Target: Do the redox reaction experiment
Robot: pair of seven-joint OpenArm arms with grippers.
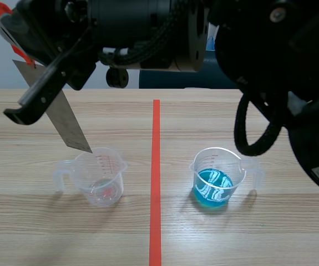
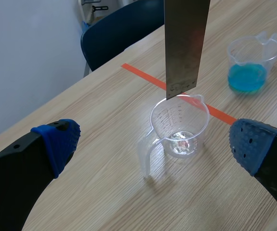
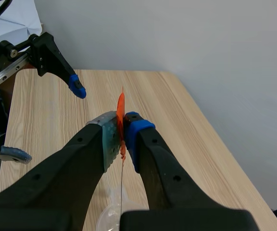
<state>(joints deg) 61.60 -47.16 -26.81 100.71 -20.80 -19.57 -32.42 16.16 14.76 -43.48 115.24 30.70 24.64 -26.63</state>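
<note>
A clear measuring beaker (image 1: 100, 180) (image 2: 179, 127) with a trace of residue stands left of the tape line. A second beaker (image 1: 213, 185) (image 2: 248, 72), holding blue liquid, stands right of it. A grey metal strip (image 1: 59, 116) (image 2: 184, 48) hangs tilted, its lower end just over the clear beaker's rim. My right gripper (image 3: 121, 127), reaching across to the upper left, is shut on the strip's top, where an orange tag (image 3: 121, 108) shows. My left gripper (image 2: 160, 139) is open and is held off to the side of the clear beaker; both of its pads (image 3: 75, 87) show in the right wrist view.
An orange-red tape line (image 1: 156, 177) runs down the middle of the wooden table (image 1: 259, 233). A dark blue chair (image 2: 124, 29) stands past the table's far edge. The right arm fills the space above the table.
</note>
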